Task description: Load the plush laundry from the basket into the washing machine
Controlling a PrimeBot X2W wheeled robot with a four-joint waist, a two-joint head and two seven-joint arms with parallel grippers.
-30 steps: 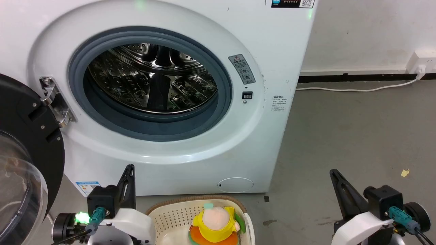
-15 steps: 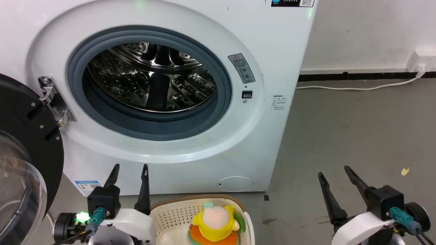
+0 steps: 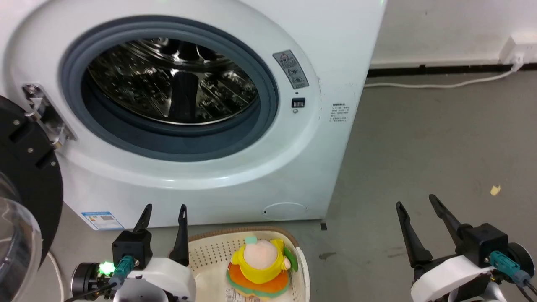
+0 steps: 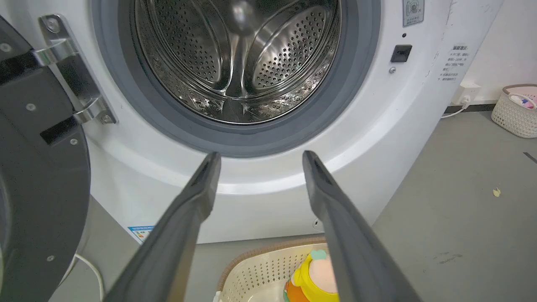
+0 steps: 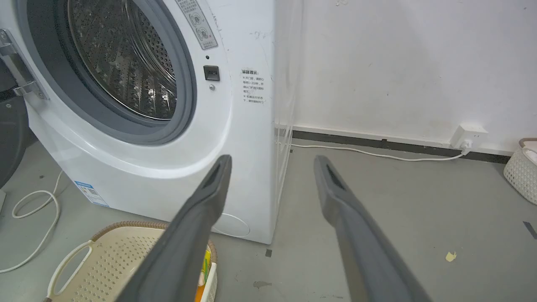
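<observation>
1. Left wrist view catches a second basket (image 4: 515, 115) at its right edge; right wrist view, a white cable (image 5: 29, 201) lower left.
2. The plush laundry (image 3: 260, 262) sits in the basket (image 3: 205, 256), bottom centre, near side cut off.
3. Left gripper (image 3: 165, 206) and right gripper (image 3: 414, 200): jaws spread, empty; grey floor (image 3: 419, 147) before the washing machine (image 3: 201, 180).

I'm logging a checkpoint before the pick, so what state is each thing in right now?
washing machine: door swung open to the left, drum with no laundry showing inside.
plush laundry: sitting in the basket, not gripped.
basket: on the floor in front of the washer, holding the plush.
left pincer: open, holding nothing.
right pincer: open, holding nothing.
</observation>
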